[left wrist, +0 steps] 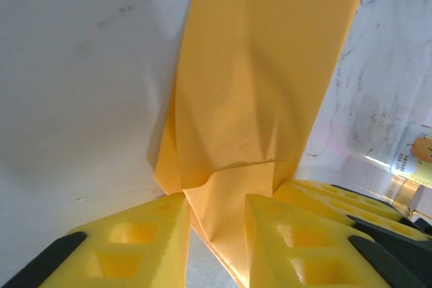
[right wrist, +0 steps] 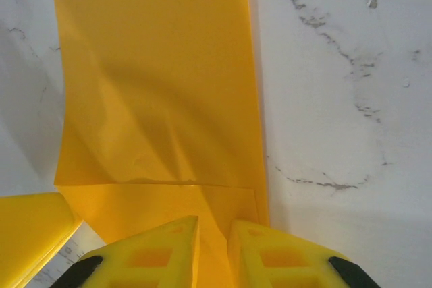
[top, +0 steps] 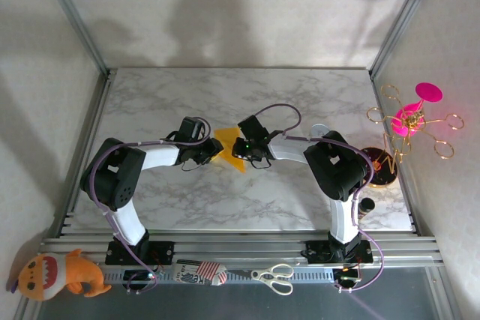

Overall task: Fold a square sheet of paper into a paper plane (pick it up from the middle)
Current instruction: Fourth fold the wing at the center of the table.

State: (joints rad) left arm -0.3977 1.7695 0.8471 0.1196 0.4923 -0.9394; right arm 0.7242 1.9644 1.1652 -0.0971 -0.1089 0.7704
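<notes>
The orange-yellow sheet of paper [top: 229,149] lies at mid-table, folded over on itself with a flap edge across it [left wrist: 250,99] [right wrist: 155,99]. It has no slim dart shape. My left gripper [top: 212,153] [left wrist: 216,247] is at the sheet's left end. Its yellow fingers [left wrist: 135,247] stand apart, a raised fold of paper runs between them, and bare table shows in the gap. From the right, my right gripper [top: 242,148] [right wrist: 214,254] has its fingers [right wrist: 155,254] nearly together, part open at the sheet's right side.
A gold wire stand with a pink disc [top: 411,119] and a dark round dish [top: 379,168] are at the right edge. A clear cup [left wrist: 415,156] stands near the right arm. Scissors [top: 274,276] and a plush toy [top: 60,273] lie on the front rail.
</notes>
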